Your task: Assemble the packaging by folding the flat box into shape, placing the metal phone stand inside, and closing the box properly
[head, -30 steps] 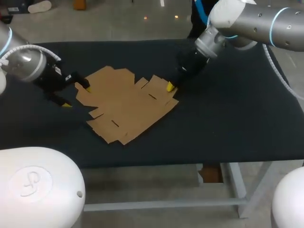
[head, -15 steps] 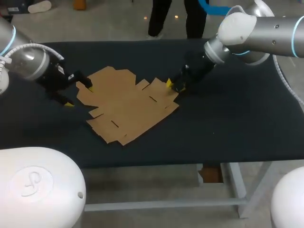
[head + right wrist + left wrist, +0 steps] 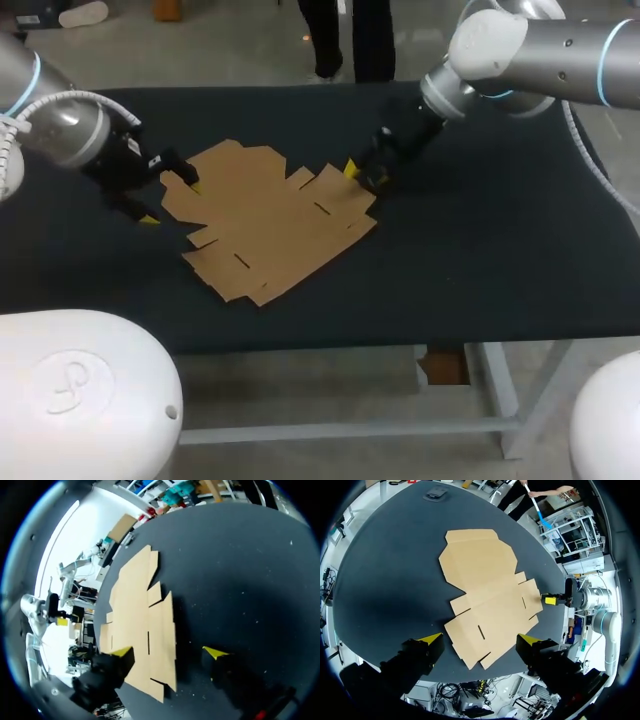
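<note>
1. The flat cardboard box [image 3: 265, 215] lies unfolded near the middle of the dark counter [image 3: 480, 260].
2. The left end effector [image 3: 170, 202] sits at the box's left edge, open and gripping nothing. A corner of the cardboard lies between its spread fingers [image 3: 427, 646].
3. The right end effector [image 3: 362, 176] sits at the box's right edge, also open and holding nothing. One tip is over the cardboard and the other over bare counter.

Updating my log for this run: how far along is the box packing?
Done: nothing visible; the cardboard box lies flat and unfolded on the table. In hand: left gripper and right gripper sit at its opposite edges, fingers open, gripping nothing. Left: folding it up, loading it, closing it.
</note>
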Tool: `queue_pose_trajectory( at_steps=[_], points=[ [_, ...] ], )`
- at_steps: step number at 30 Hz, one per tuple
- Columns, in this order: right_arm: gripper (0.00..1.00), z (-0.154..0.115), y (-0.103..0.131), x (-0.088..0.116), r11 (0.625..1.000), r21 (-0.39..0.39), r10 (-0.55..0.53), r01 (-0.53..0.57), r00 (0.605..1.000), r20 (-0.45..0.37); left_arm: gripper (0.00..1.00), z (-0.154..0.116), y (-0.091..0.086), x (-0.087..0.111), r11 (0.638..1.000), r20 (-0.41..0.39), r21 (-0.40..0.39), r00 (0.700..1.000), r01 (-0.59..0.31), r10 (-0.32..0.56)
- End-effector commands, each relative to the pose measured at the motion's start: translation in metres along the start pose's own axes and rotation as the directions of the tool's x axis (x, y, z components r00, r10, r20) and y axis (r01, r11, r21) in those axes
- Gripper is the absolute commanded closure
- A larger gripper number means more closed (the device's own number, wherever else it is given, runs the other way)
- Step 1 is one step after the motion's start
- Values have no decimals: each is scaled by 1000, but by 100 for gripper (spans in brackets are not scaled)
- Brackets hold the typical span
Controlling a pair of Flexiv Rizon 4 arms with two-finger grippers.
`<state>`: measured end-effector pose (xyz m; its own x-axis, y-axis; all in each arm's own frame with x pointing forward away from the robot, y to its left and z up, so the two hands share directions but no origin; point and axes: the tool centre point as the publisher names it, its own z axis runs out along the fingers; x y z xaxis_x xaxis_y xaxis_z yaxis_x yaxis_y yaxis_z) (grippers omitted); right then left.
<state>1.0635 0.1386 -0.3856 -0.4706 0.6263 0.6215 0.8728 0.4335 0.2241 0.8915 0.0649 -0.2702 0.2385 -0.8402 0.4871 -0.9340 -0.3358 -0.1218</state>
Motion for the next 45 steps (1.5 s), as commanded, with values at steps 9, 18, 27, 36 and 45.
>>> queue_pose_trajectory(
  at_steps=[9,18,27,36,45],
  points=[
    [24,12,12,-2,967,246,-53,60,998,-37,0,1,0,2,999,23,-46,1000,-18,19],
    [55,21,14,1,945,316,-78,85,996,-36,0,1,0,2,999,23,-46,1000,-18,19],
    [100,28,2,3,943,326,-53,64,998,-41,0,1,0,2,999,23,-46,1000,-18,19],
    [100,16,-19,4,984,177,20,-13,999,-36,0,1,0,2,999,23,-46,1000,-18,19],
    [100,2,-43,7,993,40,115,-113,992,-47,0,1,0,2,999,23,-46,1000,-18,19]
  ],
)
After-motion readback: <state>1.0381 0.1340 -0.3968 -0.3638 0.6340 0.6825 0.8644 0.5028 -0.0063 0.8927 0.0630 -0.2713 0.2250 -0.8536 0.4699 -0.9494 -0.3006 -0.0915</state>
